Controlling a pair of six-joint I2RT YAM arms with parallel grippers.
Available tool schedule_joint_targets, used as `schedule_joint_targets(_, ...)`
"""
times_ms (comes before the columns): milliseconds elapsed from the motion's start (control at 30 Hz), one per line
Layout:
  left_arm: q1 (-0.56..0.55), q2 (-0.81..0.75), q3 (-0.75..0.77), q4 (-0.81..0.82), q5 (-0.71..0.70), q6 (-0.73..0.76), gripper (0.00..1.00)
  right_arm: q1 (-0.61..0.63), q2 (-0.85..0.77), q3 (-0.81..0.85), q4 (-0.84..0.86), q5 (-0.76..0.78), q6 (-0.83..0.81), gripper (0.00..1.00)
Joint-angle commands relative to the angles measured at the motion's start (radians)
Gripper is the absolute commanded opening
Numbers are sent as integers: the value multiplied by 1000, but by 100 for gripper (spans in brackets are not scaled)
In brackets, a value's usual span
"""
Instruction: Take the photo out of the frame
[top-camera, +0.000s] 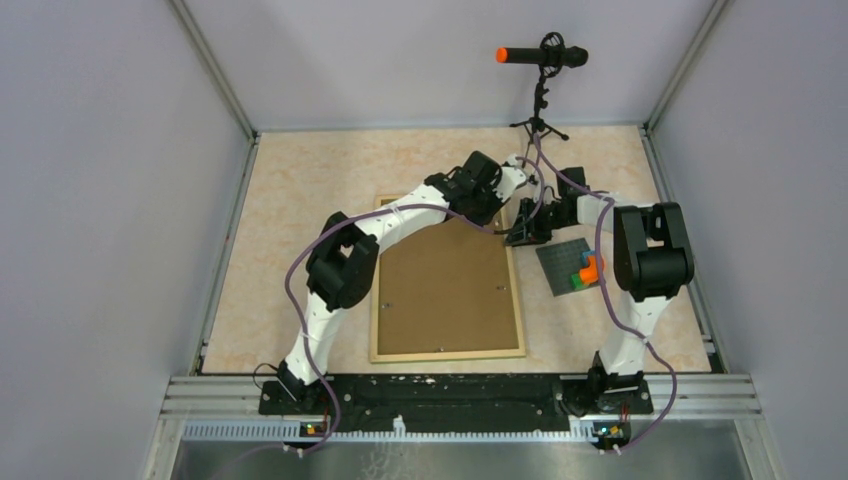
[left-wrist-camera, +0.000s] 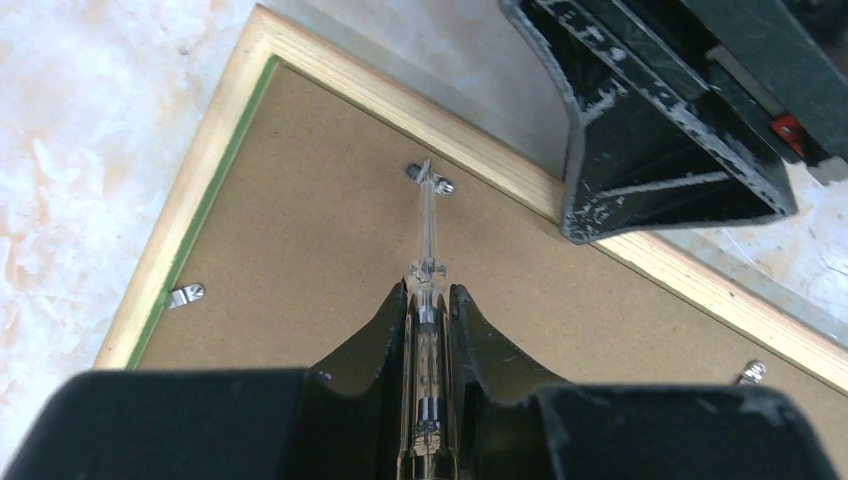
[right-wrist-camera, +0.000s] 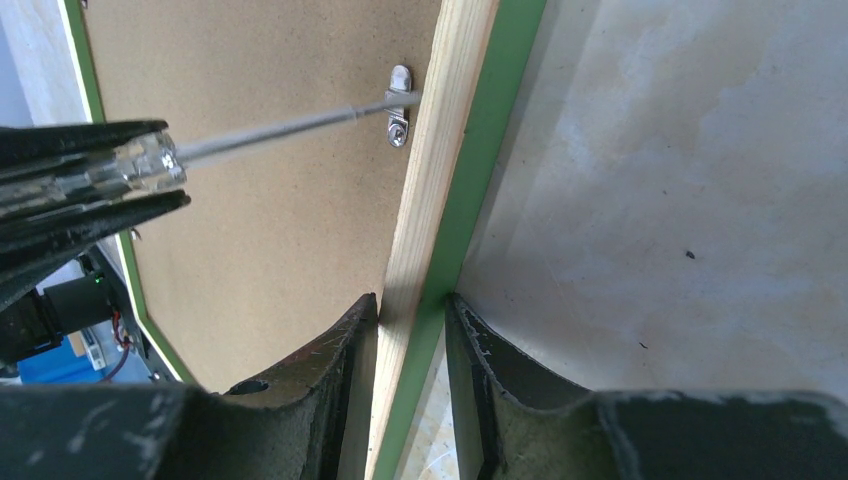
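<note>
The frame (top-camera: 447, 290) lies face down on the table, brown fibreboard back up, with a light wood edge (right-wrist-camera: 440, 200) and a green border. The photo is hidden under the backing. My left gripper (left-wrist-camera: 429, 292) is shut on a clear-handled screwdriver (left-wrist-camera: 428, 235). The screwdriver's tip rests at a metal clip (left-wrist-camera: 430, 180) near the frame's far right corner. My right gripper (right-wrist-camera: 412, 305) is shut on the frame's right rail just below that clip (right-wrist-camera: 399, 105), one finger on the backing side and one on the green outer side.
A grey baseplate with coloured bricks (top-camera: 575, 268) sits right of the frame, under the right arm. A microphone on a tripod (top-camera: 545, 58) stands at the back. More clips (left-wrist-camera: 185, 295) (left-wrist-camera: 752, 372) sit along the backing's edges. Walls enclose the table.
</note>
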Motion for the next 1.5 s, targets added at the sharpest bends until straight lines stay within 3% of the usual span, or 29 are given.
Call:
schedule_joint_targets(0,0,33,44,4,-138,-28,0,-3,35,17,-5,45,-15,31)
schedule_joint_targets(167,-1,31,42,-6,-179,-26,0,-3,38,18,-5,47,-15,31)
schedule_joint_targets(633,0,-20,21,29,-74,-9,0,-3,43,19,-12,46,-21,31)
schedule_joint_targets(833,-10,10,51,-3,-20,18,0,-2,43,21,-14,46,-21,31)
schedule_joint_targets(1467,-20,0,31,-90,-26,65,0,-5,51,29,-19,52,-24,31)
